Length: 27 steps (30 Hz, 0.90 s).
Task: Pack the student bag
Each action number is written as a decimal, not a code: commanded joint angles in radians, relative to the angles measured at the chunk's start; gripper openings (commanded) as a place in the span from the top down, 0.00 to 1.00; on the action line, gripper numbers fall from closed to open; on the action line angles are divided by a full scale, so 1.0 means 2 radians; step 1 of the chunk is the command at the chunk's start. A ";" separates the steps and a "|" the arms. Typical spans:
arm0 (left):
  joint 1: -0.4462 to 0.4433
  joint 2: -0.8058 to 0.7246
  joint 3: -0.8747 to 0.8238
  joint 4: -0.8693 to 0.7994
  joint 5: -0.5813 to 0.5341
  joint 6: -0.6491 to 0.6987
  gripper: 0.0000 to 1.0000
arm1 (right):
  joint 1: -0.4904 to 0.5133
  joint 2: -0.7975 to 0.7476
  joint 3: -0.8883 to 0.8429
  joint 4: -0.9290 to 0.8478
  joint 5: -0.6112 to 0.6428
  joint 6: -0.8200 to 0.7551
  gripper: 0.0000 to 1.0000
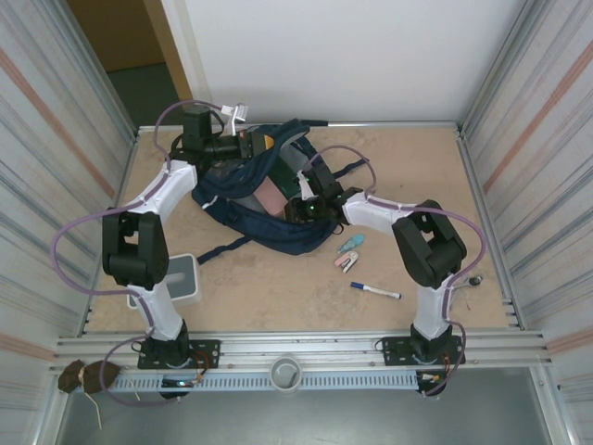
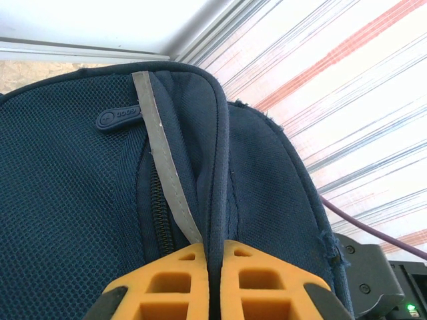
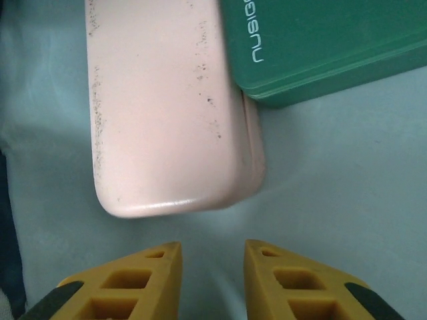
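Note:
The student bag (image 1: 278, 232), a large navy backpack, lies at the back middle of the table with its mouth held open. My left gripper (image 2: 215, 267) is shut on the bag's piped rim (image 2: 217, 167), beside a grey reflective stripe (image 2: 160, 153); from above it sits at the bag's back edge (image 1: 255, 144). My right gripper (image 3: 212, 267) is inside the bag, over its pale blue lining (image 3: 333, 187). Its jaws stand apart with nothing between them. Just ahead of them lies a pink case (image 3: 167, 113), partly under a green box (image 3: 320, 47).
On the table right of the bag lie a teal item (image 1: 350, 245), a small pink-and-white item (image 1: 347, 262) and a marker (image 1: 375, 291). A white container (image 1: 185, 278) stands by the left arm. Corrugated walls close in both sides.

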 commanded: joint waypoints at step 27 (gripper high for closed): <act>-0.061 -0.050 -0.122 0.053 -0.163 0.032 1.00 | -0.109 -0.043 -0.046 -0.032 0.085 0.059 0.37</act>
